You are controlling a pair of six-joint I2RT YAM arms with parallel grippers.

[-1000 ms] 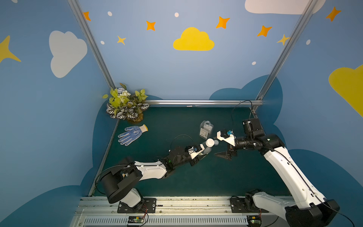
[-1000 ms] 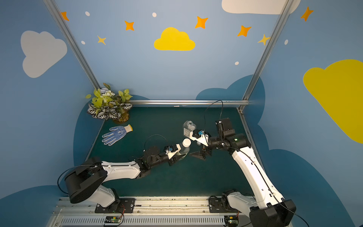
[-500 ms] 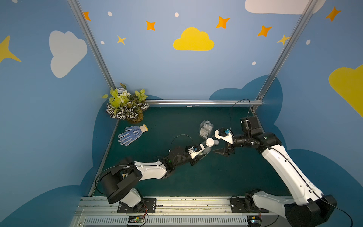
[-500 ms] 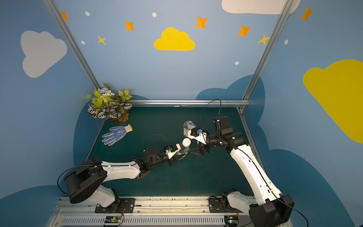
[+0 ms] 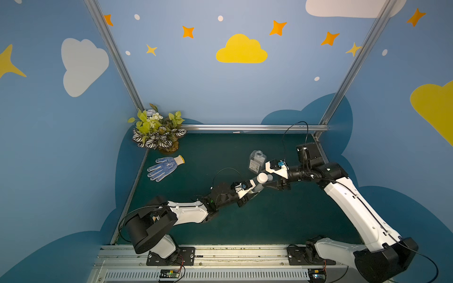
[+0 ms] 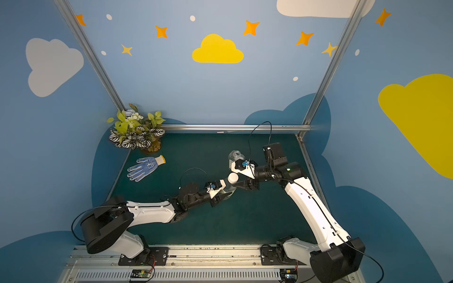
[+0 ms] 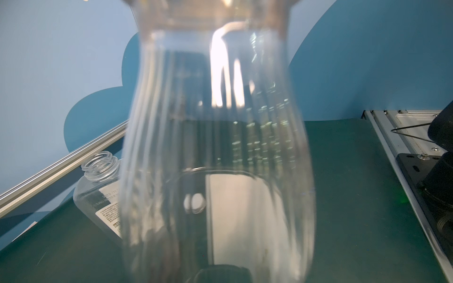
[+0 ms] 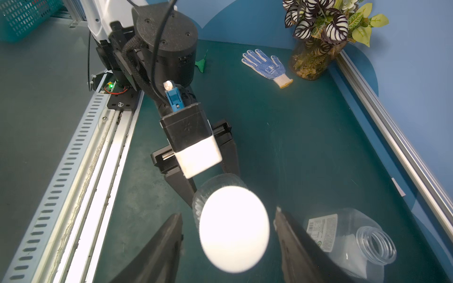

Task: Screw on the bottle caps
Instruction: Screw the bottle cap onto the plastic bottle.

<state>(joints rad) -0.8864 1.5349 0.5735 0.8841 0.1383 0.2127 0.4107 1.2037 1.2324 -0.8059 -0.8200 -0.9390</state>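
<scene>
Your right gripper [image 8: 229,213] stands open astride the cap [image 8: 234,227], seemingly not touching it yet. The cap sits atop the bottle [image 7: 215,147], which your left gripper [image 8: 210,186] clamps by its body. Both look light, slick and thin-walled, so pinch the cap's rim squarely.

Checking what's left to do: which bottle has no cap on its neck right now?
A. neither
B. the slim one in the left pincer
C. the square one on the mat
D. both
C: the square bottle shows a bare threaded neck, while the slim bottle carries a white cap.
</scene>
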